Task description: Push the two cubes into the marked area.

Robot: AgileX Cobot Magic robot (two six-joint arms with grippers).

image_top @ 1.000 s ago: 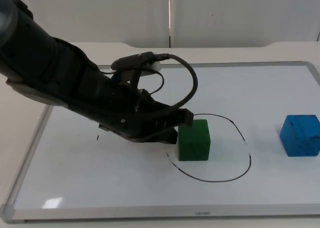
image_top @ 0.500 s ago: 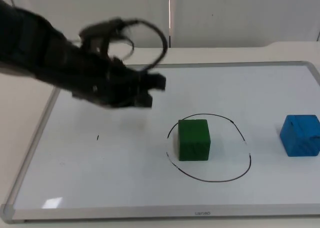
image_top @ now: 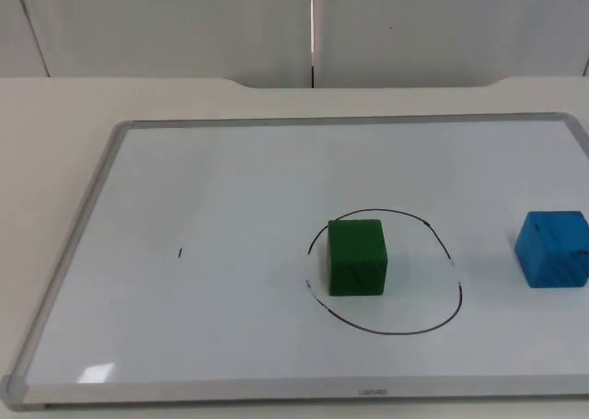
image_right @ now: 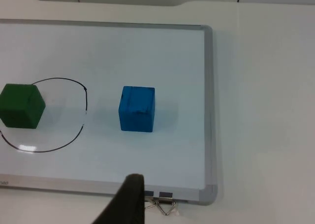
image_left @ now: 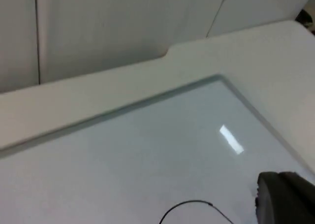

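A green cube stands on the whiteboard, inside the black drawn ring and close to its left side. Well to the right of the ring, near the board's right edge, sits a blue cube. The right wrist view takes in the green cube, the ring and the blue cube, with my right gripper held back at the board's frame, apart from both cubes. My left gripper hangs high over the board, beside a short arc of the ring.
The whiteboard's grey frame lies on a pale table that ends at the partition wall. A tiny pen mark sits on the board's left half. A binder clip lies by the frame.
The left arm, which was against the green cube's left side, has drawn back up and to the left, almost out of the top view. Neither cube has moved.
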